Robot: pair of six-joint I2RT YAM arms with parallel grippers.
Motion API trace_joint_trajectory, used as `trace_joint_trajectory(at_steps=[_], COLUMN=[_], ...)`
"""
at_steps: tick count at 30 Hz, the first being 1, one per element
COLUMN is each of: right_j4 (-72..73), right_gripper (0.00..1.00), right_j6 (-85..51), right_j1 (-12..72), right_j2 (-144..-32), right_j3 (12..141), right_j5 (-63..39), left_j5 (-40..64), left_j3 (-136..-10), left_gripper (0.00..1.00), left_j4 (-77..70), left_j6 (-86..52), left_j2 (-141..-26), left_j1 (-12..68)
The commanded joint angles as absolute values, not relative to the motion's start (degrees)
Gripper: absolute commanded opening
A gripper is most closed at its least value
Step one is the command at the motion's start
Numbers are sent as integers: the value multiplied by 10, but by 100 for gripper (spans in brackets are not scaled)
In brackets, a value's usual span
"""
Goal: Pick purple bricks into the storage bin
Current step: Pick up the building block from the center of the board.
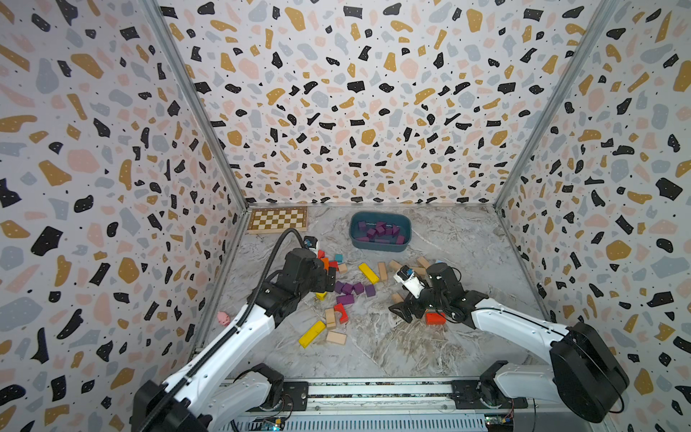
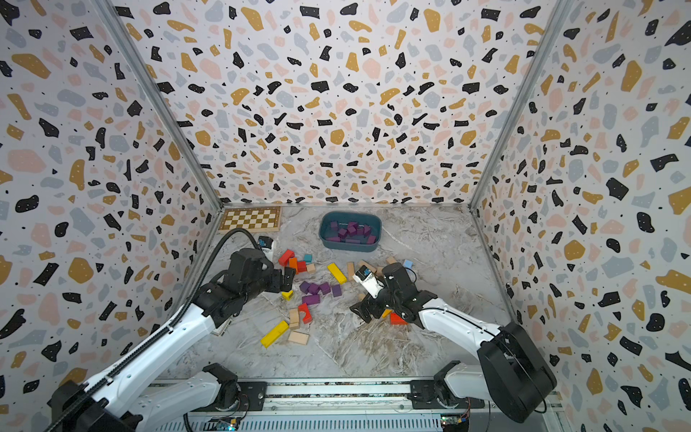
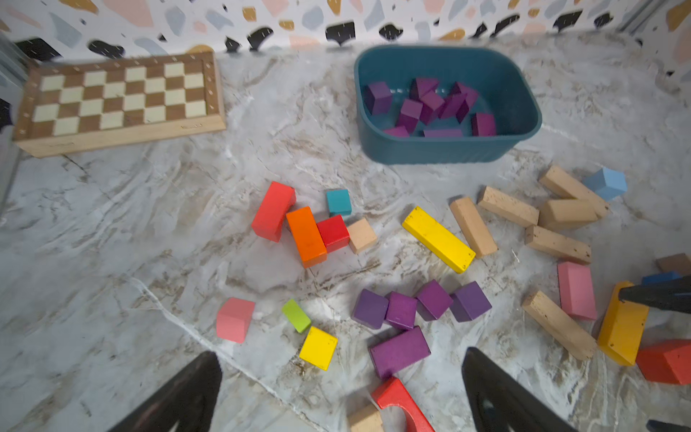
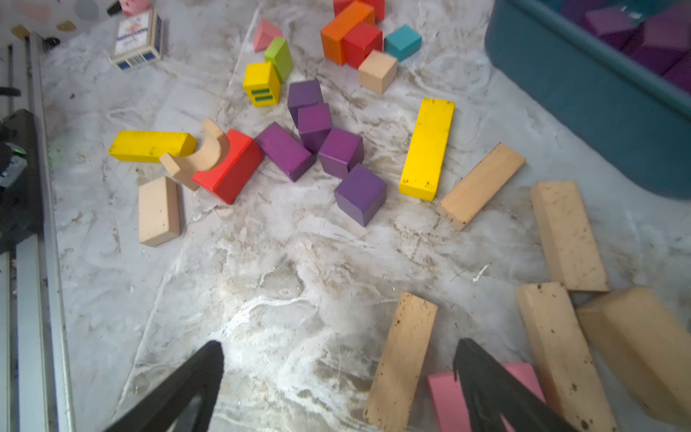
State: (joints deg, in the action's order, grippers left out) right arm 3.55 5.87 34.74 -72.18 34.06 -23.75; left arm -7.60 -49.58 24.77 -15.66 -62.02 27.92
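Five purple bricks [image 3: 402, 310] lie loose on the desk [image 3: 112, 232]: four cubes in a row and one short bar [image 3: 399, 351]. The bar sits just ahead of the left gripper [image 3: 340, 358], whose jaws are spread wide and empty, and its long axis runs across their gap, so I judge a wrist turn is needed. The right gripper [image 4: 338, 345], also spread and empty, is farther off, and about nine more purple bricks sit in the storage bin [image 3: 448, 153] beyond the cluster
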Motion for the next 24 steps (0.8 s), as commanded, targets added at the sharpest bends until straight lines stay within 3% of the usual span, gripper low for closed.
trace_joint_trajectory(at_steps=[1, 4, 11, 24], right_j4=[95, 121, 160, 157], right_gripper=[96, 95, 94, 91], right_j6=[32, 22, 3, 3], right_j1=[349, 350, 351, 344], right_j2=[-701, -693, -670, -688], right_j3=[321, 293, 253, 258], right_j5=[-241, -238, -243, -231], left_j5=[-21, -18, -85, -93], left_j3=[-526, -540, -608, -700], left_gripper=[95, 90, 88, 76], left_j4=[322, 329, 371, 409], left_j6=[-162, -174, -152, -88], left_j2=[-680, -729, -839, -974], left_j1=[282, 294, 344, 344])
